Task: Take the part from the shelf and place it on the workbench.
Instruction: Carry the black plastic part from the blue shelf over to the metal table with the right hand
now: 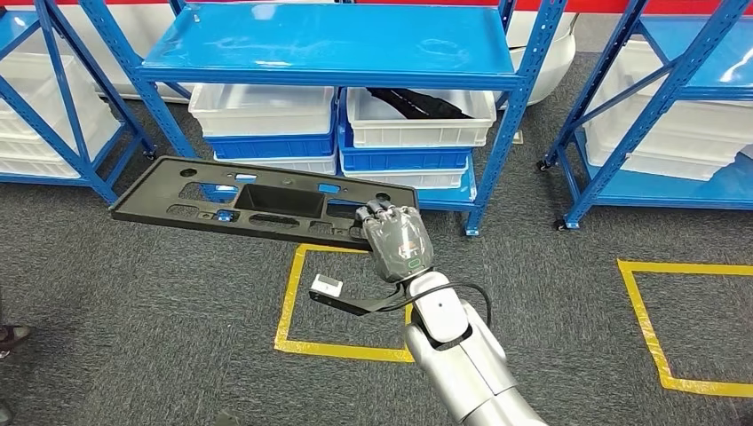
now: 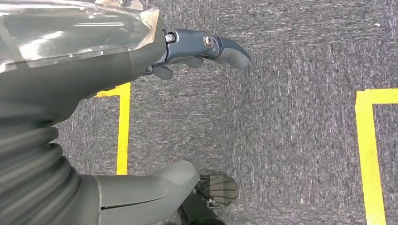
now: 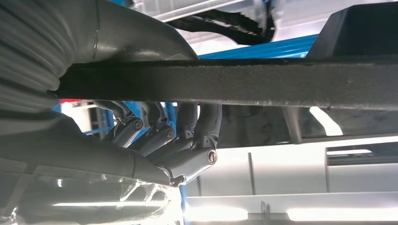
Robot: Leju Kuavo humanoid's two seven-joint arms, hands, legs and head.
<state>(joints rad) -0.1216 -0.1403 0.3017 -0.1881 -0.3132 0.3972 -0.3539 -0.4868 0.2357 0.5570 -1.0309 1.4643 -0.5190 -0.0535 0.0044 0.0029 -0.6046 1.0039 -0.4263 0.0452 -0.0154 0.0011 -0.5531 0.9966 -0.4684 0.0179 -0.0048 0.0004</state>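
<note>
The part is a long flat black plastic panel [image 1: 266,202] with several cutouts and a recessed pocket. It hangs roughly level in the air in front of the blue shelf [image 1: 328,44]. My right hand [image 1: 398,240] grips the panel's right end, fingers wrapped over its near edge. In the right wrist view the panel's thick dark edge [image 3: 234,84] crosses the picture, and my right hand's [image 3: 155,145] fingers [image 3: 187,140] curl around it. My left hand [image 2: 117,61] hangs over the grey carpet, thumb and fingers apart, holding nothing.
Under the shelf stand stacked white and blue bins [image 1: 262,124]; one white bin [image 1: 422,120] holds a black strip-like piece. More blue racks stand at the left [image 1: 53,106] and right [image 1: 666,106]. Yellow tape squares [image 1: 293,302] mark the carpet. A person's shoe [image 1: 11,335] is at the left edge.
</note>
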